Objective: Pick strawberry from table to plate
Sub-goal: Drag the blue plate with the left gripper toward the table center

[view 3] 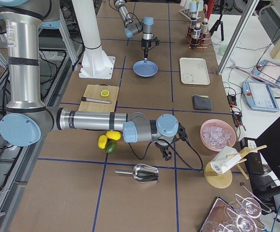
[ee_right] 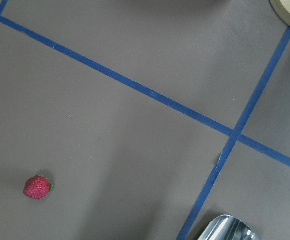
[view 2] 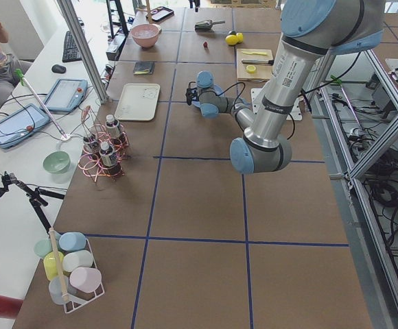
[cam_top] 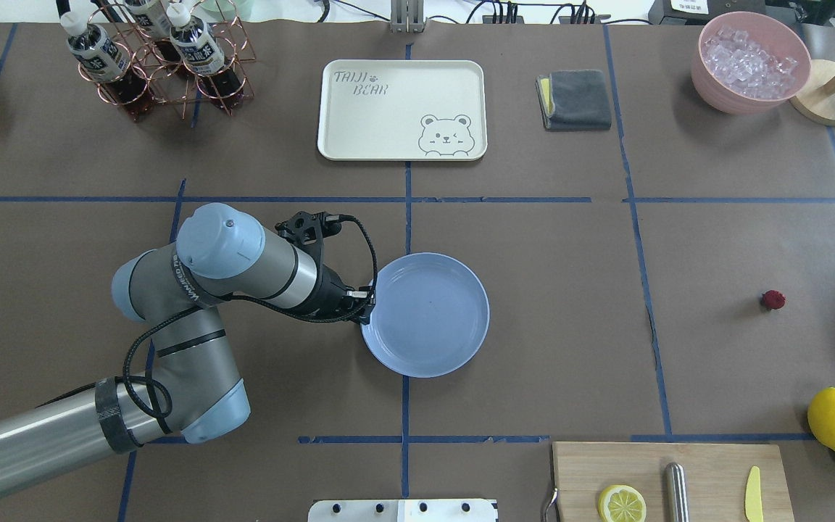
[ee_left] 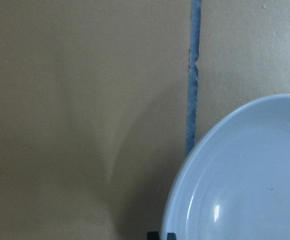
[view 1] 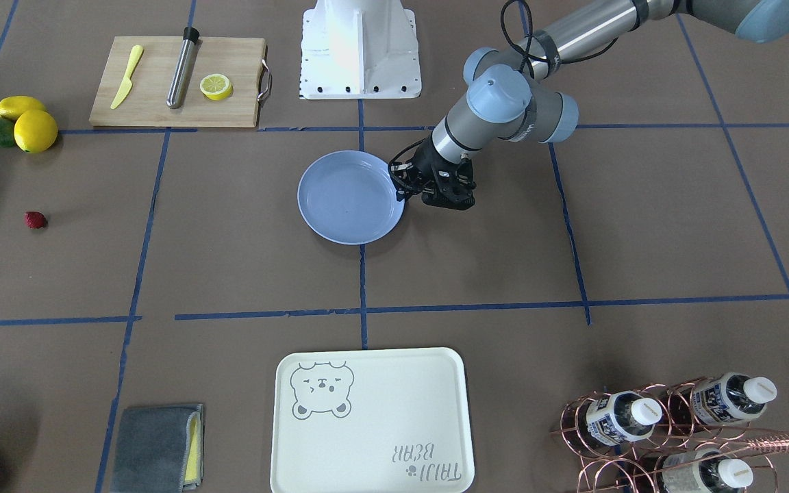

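The small red strawberry [view 1: 35, 220] [cam_top: 773, 299] lies alone on the brown table [cam_top: 562, 348], far from the pale-blue plate [view 1: 350, 198] [cam_top: 425, 315]. It also shows at the lower left of the right wrist view as the strawberry [ee_right: 37, 187], with no fingers in sight. My left gripper [view 1: 403, 190] [cam_top: 367, 308] points down at the plate's rim, its tips [ee_left: 161, 235] close together over the edge of the plate [ee_left: 245, 180]. My right gripper [view 3: 167, 153] hangs low over the table near the lemons; I cannot tell whether it is open or shut.
A cutting board [cam_top: 667, 478] holds a lemon half, a steel rod and a yellow knife. Lemons and an avocado sit near the strawberry. A metal scoop [view 3: 140, 173], bear tray [cam_top: 401, 109], folded cloth [cam_top: 575, 99], ice bowl [cam_top: 751, 61] and bottle rack [cam_top: 160, 58] stand around.
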